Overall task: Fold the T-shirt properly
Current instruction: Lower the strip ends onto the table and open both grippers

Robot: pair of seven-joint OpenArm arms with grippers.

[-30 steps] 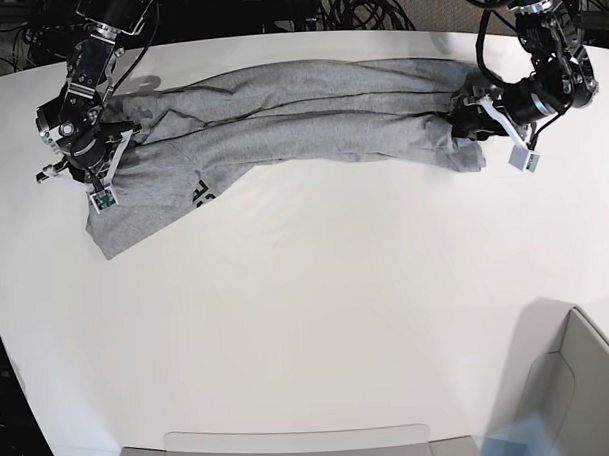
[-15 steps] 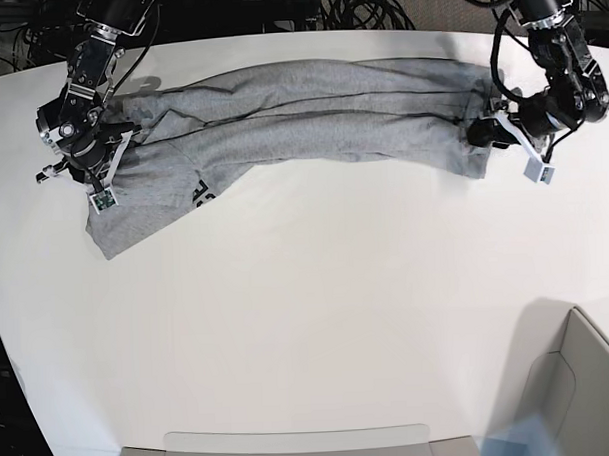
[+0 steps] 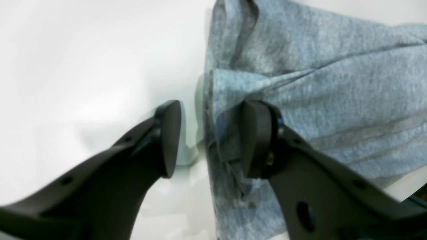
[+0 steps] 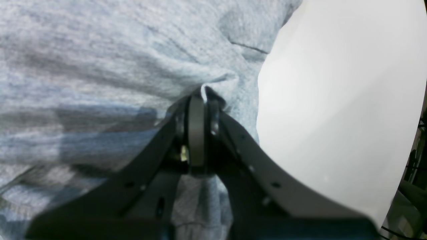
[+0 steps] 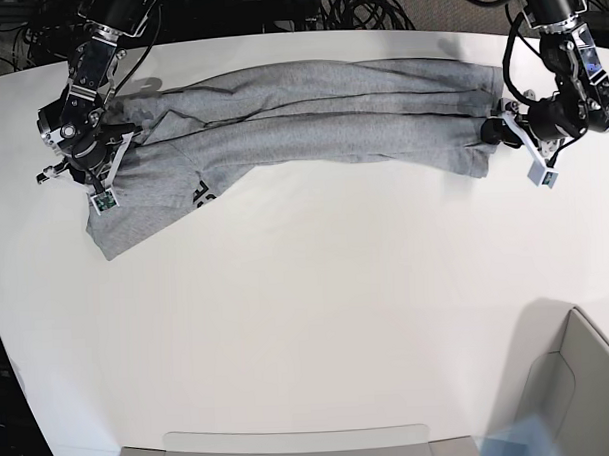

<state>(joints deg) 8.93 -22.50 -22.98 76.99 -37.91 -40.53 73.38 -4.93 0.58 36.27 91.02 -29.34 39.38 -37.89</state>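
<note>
R end effector (image 4: 200, 100) pinched on T-shirt (image 5: 311, 123) hem; L end effector (image 3: 208, 140) agape, empty. Risk: one-sided tug, cloth bunching/skewing on desk (image 5: 318, 318).

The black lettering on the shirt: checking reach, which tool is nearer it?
Right. The right tool grips the shirt just beside the lettering; the left tool is open at the far end.

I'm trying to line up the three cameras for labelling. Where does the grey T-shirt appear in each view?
Base: the T-shirt stretches across the table's far side, between the two arms.
Left wrist: it fills the picture's right half; the left gripper stands open around its edge.
Right wrist: it fills the left and centre; the right gripper is shut on a fold.
Shared landmark: the white table.
</note>
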